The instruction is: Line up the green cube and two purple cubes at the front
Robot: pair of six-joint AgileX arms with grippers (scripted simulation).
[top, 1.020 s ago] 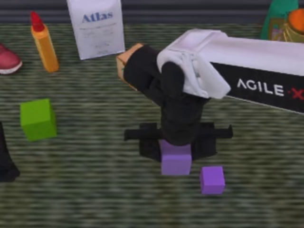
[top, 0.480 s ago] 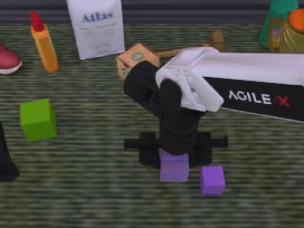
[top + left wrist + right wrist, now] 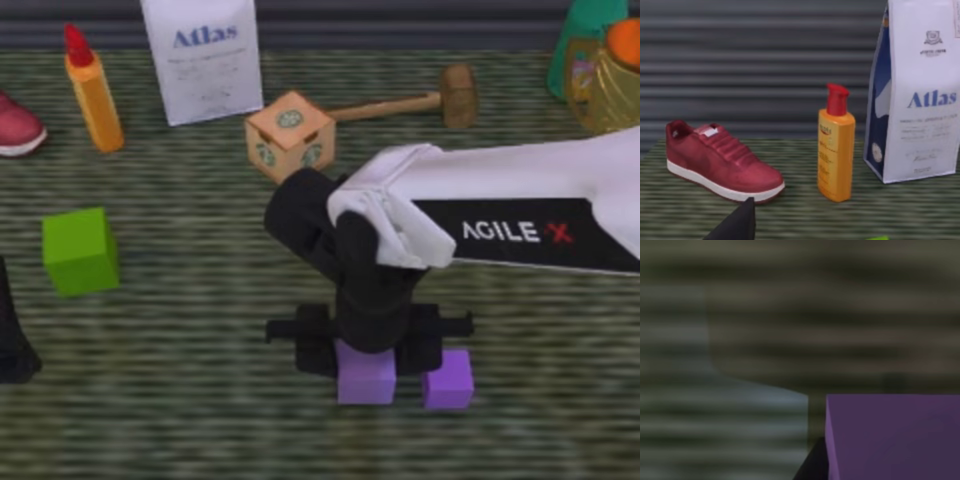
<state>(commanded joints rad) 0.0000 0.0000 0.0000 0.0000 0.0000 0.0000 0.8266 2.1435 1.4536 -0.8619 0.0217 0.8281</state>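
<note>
The right arm (image 3: 520, 205), white with AgileX lettering on a black band, is the largest thing in the top view, reaching in from the right edge toward the middle of the green woven table (image 3: 180, 420). Its right gripper (image 3: 366, 352) points down over the paler purple cube (image 3: 365, 378) at the front centre; the black body hides the fingertips, so I cannot tell how wide the jaws stand or whether they have hold of the cube. The right wrist view shows a purple face (image 3: 892, 437) filling one corner with a dark finger edge against it. At the back stands the white Atlas bag (image 3: 203, 58), seen again in the left wrist view (image 3: 920, 95). The red shoe (image 3: 720, 162) lies at the back left. The wooden mallet (image 3: 420, 100) lies at the back, right of centre, beside the tan emblem cube (image 3: 290, 135). The orange bottle (image 3: 93, 92) with a red cap stands between shoe and bag. The green cube (image 3: 80, 250) sits well apart on the left, mid-table. The smaller vivid purple cube (image 3: 447, 379) rests just to the right of the paler 1, a narrow gap between them, both in 1 row at the front. The left gripper (image 3: 12, 340) is parked at the left edge, its fingers not readable.
</note>
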